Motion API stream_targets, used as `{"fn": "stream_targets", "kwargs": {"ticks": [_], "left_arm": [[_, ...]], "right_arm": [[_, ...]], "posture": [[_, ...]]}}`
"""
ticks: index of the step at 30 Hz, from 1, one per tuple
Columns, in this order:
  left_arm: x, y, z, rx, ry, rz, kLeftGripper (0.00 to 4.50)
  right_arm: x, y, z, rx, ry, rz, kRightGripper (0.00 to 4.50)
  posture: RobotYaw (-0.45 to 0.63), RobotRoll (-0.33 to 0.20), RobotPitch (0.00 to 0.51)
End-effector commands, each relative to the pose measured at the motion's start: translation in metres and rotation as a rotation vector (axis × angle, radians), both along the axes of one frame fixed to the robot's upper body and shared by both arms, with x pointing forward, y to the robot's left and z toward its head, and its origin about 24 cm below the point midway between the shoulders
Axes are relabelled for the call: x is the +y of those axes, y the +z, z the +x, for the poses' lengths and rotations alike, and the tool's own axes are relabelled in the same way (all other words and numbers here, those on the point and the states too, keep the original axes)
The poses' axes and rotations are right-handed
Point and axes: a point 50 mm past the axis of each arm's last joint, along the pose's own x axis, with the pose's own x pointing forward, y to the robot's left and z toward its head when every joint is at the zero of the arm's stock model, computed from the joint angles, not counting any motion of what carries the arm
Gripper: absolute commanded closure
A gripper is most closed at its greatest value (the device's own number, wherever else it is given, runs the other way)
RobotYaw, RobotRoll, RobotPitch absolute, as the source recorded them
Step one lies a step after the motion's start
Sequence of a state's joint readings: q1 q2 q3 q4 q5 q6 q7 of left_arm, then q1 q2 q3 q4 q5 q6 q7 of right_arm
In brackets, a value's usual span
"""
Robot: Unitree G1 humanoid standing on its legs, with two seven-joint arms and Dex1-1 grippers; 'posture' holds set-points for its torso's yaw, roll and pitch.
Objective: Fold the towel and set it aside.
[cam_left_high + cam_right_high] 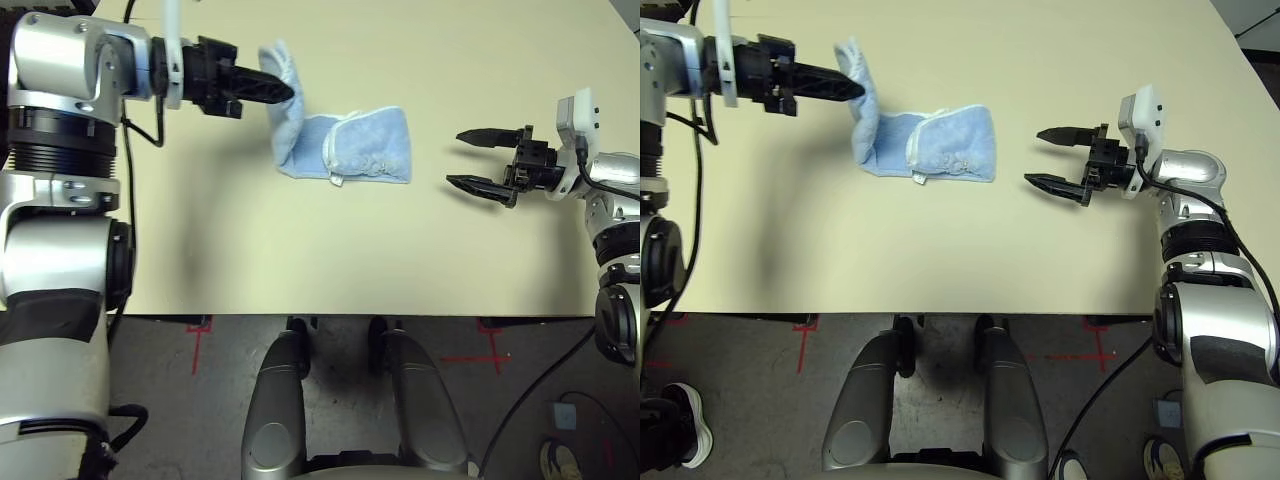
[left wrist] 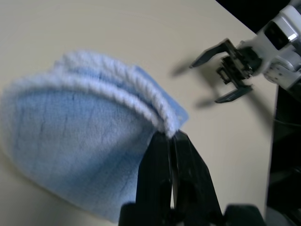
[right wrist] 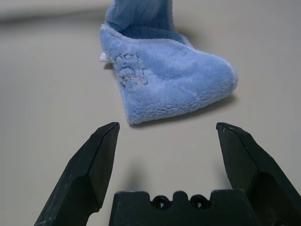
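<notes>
On a bare cream table [image 1: 300,260], the left gripper [image 1: 283,92] is pinched shut on one edge of the light-blue towel [image 1: 350,148], lifting that side while the rest lies folded on the tabletop. The lifted flap hides part of the towel behind it. The right gripper [image 1: 467,158] hovers near the towel's other side, fingers spread wide and holding nothing.

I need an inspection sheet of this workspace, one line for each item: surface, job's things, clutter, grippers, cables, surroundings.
Surface: beige table, bare apart from the towel.
Job's things: light-blue towel, partly folded; one edge lifted, the rest lying on the table.
Clutter: nothing seen.
Grippers: left gripper shut on the towel's lifted edge; right gripper open, apart from the towel, pointing toward it.
Cables: black cable along the right arm; another beside the left arm.
Surroundings: dark floor with red tape marks; a shoe.
</notes>
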State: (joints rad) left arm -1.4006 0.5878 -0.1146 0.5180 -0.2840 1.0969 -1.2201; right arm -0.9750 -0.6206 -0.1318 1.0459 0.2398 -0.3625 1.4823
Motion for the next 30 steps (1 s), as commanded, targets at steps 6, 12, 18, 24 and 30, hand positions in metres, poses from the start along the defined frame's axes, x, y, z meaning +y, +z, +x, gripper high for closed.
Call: {"fn": "stream_targets", "kwargs": {"ticks": [6,12,18,24,30], "left_arm": [[-0.025,-0.003,-0.001,0.016,-0.054,-0.05,4.48],[-0.035,-0.008,-0.003,0.043,-0.11,-0.024,4.48],[-0.04,-0.025,-0.002,0.093,-0.136,0.052,4.48],[-0.051,-0.025,0.005,0.097,-0.141,0.042,4.48],[-0.064,-0.031,0.008,0.107,-0.171,0.054,4.48]], "right_arm": [[-0.004,-0.002,-0.002,0.0,-0.009,-0.015,0.0],[-0.003,-0.002,-0.002,-0.003,-0.004,-0.017,0.0],[-0.002,-0.003,-0.003,-0.007,0.001,-0.021,0.0],[-0.002,-0.003,-0.003,-0.006,-0.003,-0.012,0.0],[-0.002,-0.004,-0.003,-0.008,-0.003,-0.02,0.0]], "posture": [[-0.01,0.0,0.298],[-0.02,0.0,0.29],[-0.02,0.0,0.29],[-0.02,0.0,0.29],[-0.03,0.0,0.285]]}}
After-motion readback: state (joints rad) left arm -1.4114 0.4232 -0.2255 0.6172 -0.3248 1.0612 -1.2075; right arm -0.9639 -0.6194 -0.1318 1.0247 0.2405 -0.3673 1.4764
